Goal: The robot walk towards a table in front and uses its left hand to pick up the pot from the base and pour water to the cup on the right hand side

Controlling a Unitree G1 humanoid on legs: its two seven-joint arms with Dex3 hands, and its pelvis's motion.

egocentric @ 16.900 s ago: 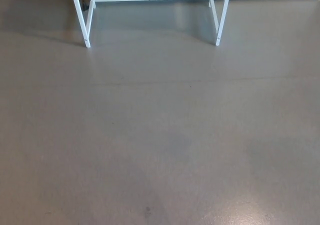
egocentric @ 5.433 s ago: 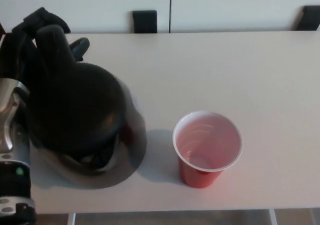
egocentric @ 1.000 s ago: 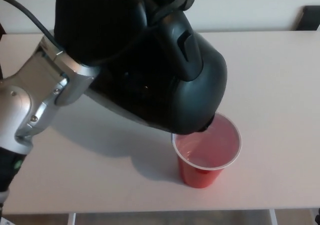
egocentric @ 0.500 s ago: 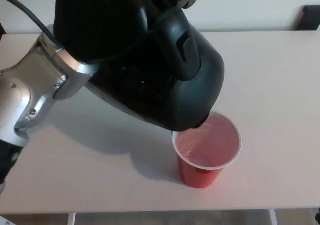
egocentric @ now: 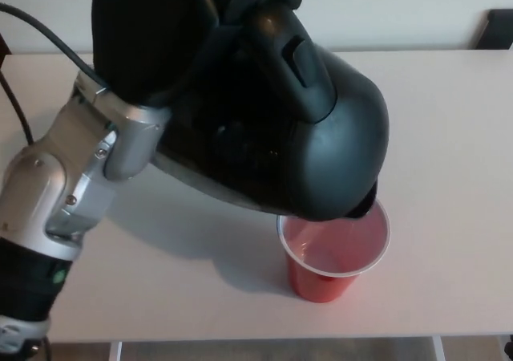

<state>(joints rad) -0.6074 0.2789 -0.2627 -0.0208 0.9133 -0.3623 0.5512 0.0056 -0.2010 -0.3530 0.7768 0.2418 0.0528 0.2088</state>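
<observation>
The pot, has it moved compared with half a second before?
Yes. The pot shifted right and lower; its spout now overlaps more of the red cup's rim, and the cup is fixed.

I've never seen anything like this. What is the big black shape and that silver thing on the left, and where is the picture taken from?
The picture comes from a camera on a humanoid robot's head, looking down at a white table. The silver piece is the wrist of its left arm, and the left hand is black, so it blends into what it holds: a black pot, lifted and tipped to the right. The pot's spout sits over the rim of a red cup standing near the table's front edge, as for pouring. I cannot make out a stream of water. The robot's right hand does not show.
</observation>
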